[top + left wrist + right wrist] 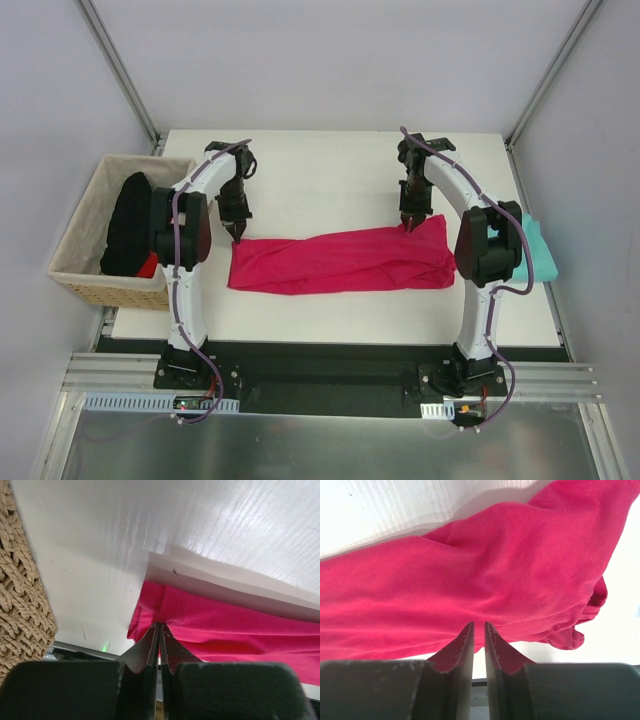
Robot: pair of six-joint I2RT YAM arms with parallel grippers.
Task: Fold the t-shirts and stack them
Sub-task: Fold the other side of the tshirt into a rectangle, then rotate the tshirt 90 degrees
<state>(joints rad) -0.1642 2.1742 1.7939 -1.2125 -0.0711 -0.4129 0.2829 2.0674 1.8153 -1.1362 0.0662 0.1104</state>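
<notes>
The crimson-pink t-shirt (pixel 340 262) lies folded into a long band across the middle of the white table (pixel 320 165). My left gripper (pixel 238 232) is at the band's far left corner. In the left wrist view its tips (pixel 160 625) are pressed together, with the pink hem (pixel 240 625) gathered between them. My right gripper (pixel 411 226) is at the far right edge of the band. Its fingers (pixel 479 624) stand a narrow slit apart above the pink cloth (pixel 470 575). The teal t-shirt (pixel 538 255) lies at the table's right edge, partly hidden behind the right arm.
A woven wicker basket (pixel 85 225) stands off the table's left side, holding black cloth (pixel 130 225) and a bit of red. Its weave (pixel 20 605) fills the left of the left wrist view. Grey walls and frame posts ring the table.
</notes>
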